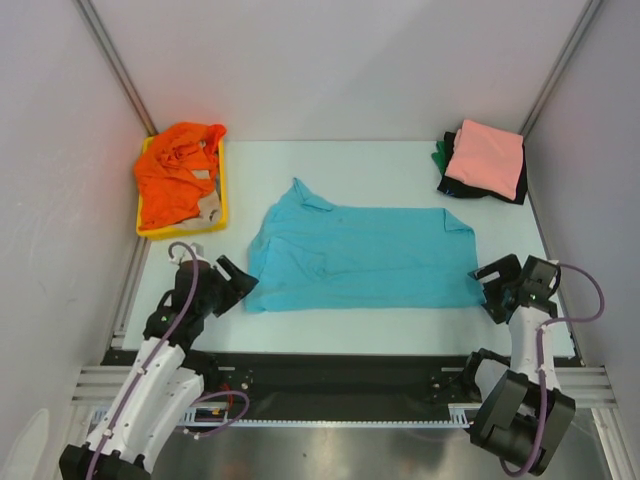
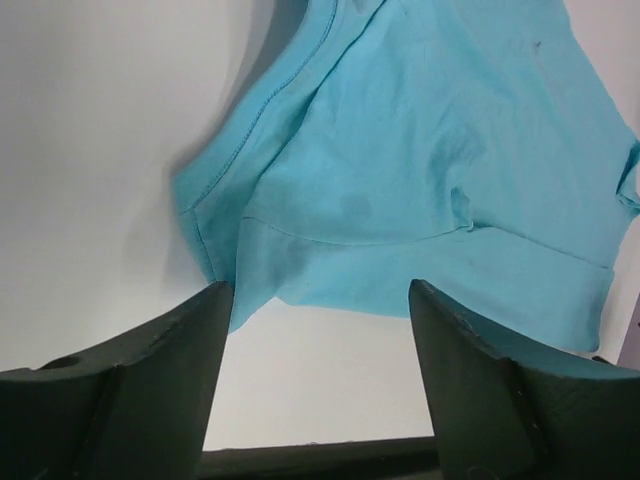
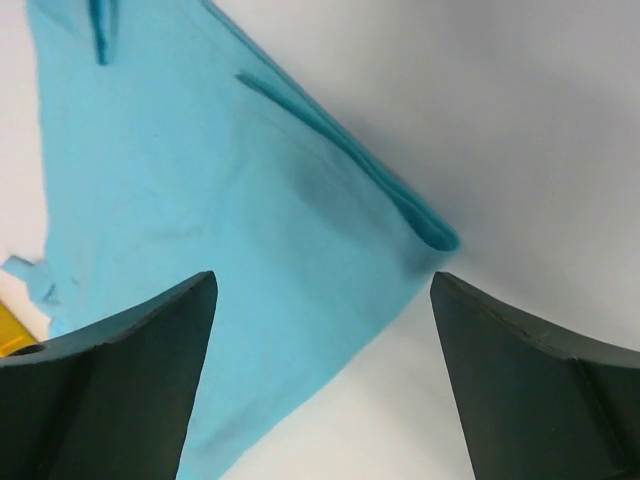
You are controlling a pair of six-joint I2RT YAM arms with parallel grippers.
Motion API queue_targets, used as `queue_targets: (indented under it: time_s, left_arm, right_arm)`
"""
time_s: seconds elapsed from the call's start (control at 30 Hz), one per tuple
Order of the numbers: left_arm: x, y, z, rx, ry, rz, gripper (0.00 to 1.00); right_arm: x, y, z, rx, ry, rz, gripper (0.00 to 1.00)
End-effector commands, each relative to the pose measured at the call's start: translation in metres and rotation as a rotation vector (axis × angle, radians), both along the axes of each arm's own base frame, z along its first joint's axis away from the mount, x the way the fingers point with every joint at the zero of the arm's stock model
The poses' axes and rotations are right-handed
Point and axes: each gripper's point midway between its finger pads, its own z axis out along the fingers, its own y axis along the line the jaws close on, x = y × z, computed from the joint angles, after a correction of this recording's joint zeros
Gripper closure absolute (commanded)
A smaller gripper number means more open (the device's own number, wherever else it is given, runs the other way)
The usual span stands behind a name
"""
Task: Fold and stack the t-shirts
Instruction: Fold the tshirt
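Your turquoise t-shirt (image 1: 362,258) lay flat between left gripper (image 1: 233,284) and right gripper (image 1: 487,290); an orange t-shirt (image 1: 172,180) sat crumpled beyond the left, a folded salmon t-shirt (image 1: 487,155) beyond the right.

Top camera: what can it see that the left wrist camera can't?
Only the top camera shows the yellow tray holding an orange shirt, the pink shirt on top of a black shirt, and the right gripper. Only the left wrist camera shows the stitched hem up close. Both show the turquoise shirt lying on the table and the open left gripper.
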Motion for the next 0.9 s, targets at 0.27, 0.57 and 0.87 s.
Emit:
queue_targets:
  time_s: [0.27, 0.57, 0.87]
  left_arm:
    - [0.072, -0.01, 0.067, 0.11, -0.135, -0.085, 0.24]
    - [0.084, -0.004, 0.057, 0.185, -0.134, -0.093, 0.24]
    - [0.078, -0.005, 0.036, 0.203, -0.111, -0.138, 0.24]
  right_arm:
    - [0.08, 0.039, 0.077, -0.202, -0.207, 0.276, 0.08]
    - [0.17, 0.046, 0.06, -0.354, -0.063, 0.336, 0.3]
    - [0.218, 0.044, 0.013, -0.488, 0.103, 0.364, 0.48]
